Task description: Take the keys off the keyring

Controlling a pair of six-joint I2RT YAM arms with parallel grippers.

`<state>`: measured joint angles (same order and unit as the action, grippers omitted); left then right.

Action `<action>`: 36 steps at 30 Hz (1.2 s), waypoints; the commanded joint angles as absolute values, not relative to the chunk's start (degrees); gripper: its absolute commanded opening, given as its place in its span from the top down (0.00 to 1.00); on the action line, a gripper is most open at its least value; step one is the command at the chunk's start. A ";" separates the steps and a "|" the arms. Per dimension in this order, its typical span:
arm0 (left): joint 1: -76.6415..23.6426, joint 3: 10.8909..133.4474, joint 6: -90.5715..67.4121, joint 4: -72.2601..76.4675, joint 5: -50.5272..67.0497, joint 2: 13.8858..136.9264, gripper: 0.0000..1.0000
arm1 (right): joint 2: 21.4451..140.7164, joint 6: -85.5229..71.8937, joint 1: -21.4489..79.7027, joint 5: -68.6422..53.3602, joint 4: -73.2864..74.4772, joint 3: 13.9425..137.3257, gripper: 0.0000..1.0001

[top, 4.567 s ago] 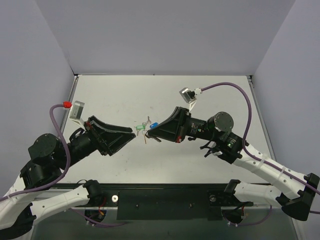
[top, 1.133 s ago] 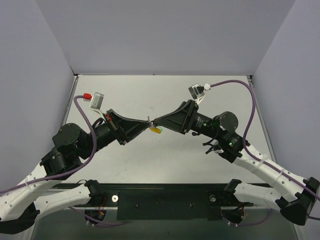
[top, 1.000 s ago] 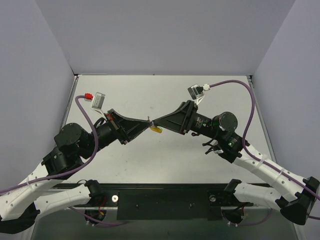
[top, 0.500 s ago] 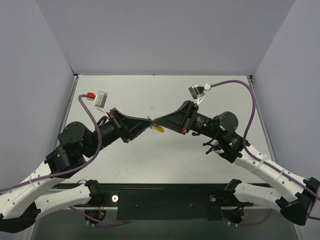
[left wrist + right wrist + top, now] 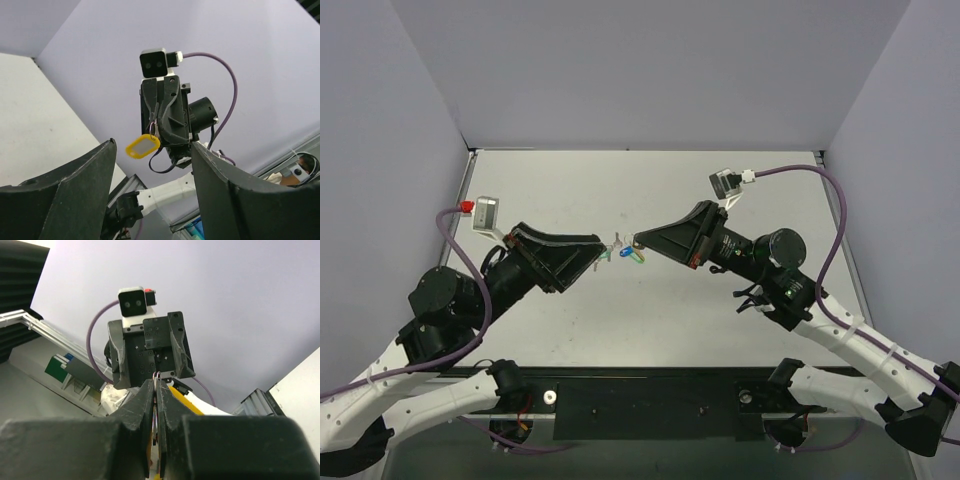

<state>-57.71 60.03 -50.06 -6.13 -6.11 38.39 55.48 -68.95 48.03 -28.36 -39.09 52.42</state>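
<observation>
Keyring [image 5: 142,146]: its yellow tag hangs in the air by the thin ring, just below the centre of the left wrist view. In the top view it is a speck at frame centre.
Hard to see: the keys are too small to tell from the ring; a silvery sliver at the pinch may be one.
Right gripper [image 5: 156,384]: the fingers are pressed together on the ring. The arm reaches from the lower right up to frame centre, above the table [image 5: 740,190].
Left gripper [image 5: 597,256]: its fingers [image 5: 70,195] are spread wide and hold nothing, the tips facing the tag, just apart from it.
Change: half a second ago both tips met at the ring with the left clamped. It has since let go and drawn back leftward.
Below: the green tag [image 5: 605,256] and blue tag [image 5: 625,253] lie between the grippers.
</observation>
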 commanded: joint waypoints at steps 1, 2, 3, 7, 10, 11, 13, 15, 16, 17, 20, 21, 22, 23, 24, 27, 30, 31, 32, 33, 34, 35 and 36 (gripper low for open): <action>-58.01 56.34 -52.03 5.70 -8.35 37.53 0.30 | 54.32 -70.84 47.99 -24.96 -46.15 52.21 1.00; -58.01 56.16 -52.12 6.06 -8.18 37.96 0.32 | 54.23 -70.67 47.99 -24.70 -46.06 52.12 1.00; -58.01 56.25 -52.21 6.50 -8.09 38.23 0.34 | 54.05 -70.66 47.99 -24.61 -45.79 52.21 1.00; -58.09 56.08 -53.08 8.17 -7.12 40.08 0.37 | 53.96 -70.93 48.08 -23.64 -46.40 52.21 1.00; -58.18 55.46 -53.26 9.57 -7.03 40.87 0.38 | 54.05 -71.19 48.25 -23.47 -46.84 52.38 1.00; -58.18 55.46 -53.35 9.84 -7.12 41.13 0.39 | 54.14 -71.19 48.34 -23.55 -46.93 52.38 1.00; -58.10 55.37 -53.35 10.37 -7.12 41.48 0.41 | 54.23 -71.10 48.51 -23.64 -46.93 52.47 1.00; -58.10 55.46 -53.44 10.63 -6.77 41.83 0.43 | 54.32 -71.10 48.60 -23.64 -46.93 52.56 1.00; -58.10 55.55 -53.52 10.90 -6.68 42.01 0.43 | 54.58 -71.02 48.69 -23.82 -46.85 52.65 1.00; -58.10 55.55 -53.53 10.90 -6.59 42.27 0.44 | 54.67 -71.02 48.69 -23.91 -46.85 52.65 1.00; -58.10 55.46 -53.53 11.60 -6.42 42.54 0.45 | 54.93 -70.93 48.87 -24.17 -46.85 52.73 1.00; -58.10 55.63 -53.53 11.69 -6.42 42.63 0.46 | 54.84 -70.93 48.87 -24.26 -46.85 52.73 1.00; -58.10 55.63 -53.44 11.69 -6.42 42.63 0.48 | 54.93 -70.93 48.87 -24.26 -46.85 52.65 1.00; -58.10 55.81 -53.44 11.69 -6.50 42.71 0.48 | 55.02 -70.84 49.04 -24.17 -46.85 52.65 1.00; -58.10 55.90 -53.35 11.78 -6.50 42.89 0.49 | 54.93 -70.84 49.04 -24.26 -46.85 52.65 1.00; -58.10 56.42 -53.26 11.69 -6.15 43.59 0.52 | 55.11 -70.75 49.31 -24.43 -46.85 52.82 1.00; -58.10 56.86 -53.09 11.51 -5.80 44.29 0.53 | 55.28 -70.23 49.48 -24.61 -46.32 52.82 1.00; -58.10 56.95 -53.09 11.51 -5.71 44.38 0.53 | 55.11 -70.05 49.66 -24.44 -46.14 52.74 1.00; -58.18 57.04 -53.09 11.51 -5.63 44.47 0.54 | 55.11 -69.70 49.83 -24.52 -45.62 52.65 1.00; -58.10 57.04 -53.09 11.51 -5.63 44.39 0.54 | 54.93 -69.61 49.75 -24.52 -45.53 52.47 1.00; -58.10 57.04 -53.00 11.51 -5.62 44.47 0.54 | 54.93 -69.52 49.92 -24.43 -45.44 52.47 1.00; -58.10 57.13 -52.91 11.51 -5.62 44.47 0.54 | 54.84 -69.52 50.01 -24.35 -45.35 52.38 1.00; -58.10 57.22 -52.91 11.43 -5.62 44.39 0.54 | 54.84 -69.35 50.01 -24.52 -45.44 52.30 1.00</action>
<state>-57.82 55.00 -53.43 8.45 -6.74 44.66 55.51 -70.48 49.34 -24.23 -40.95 52.05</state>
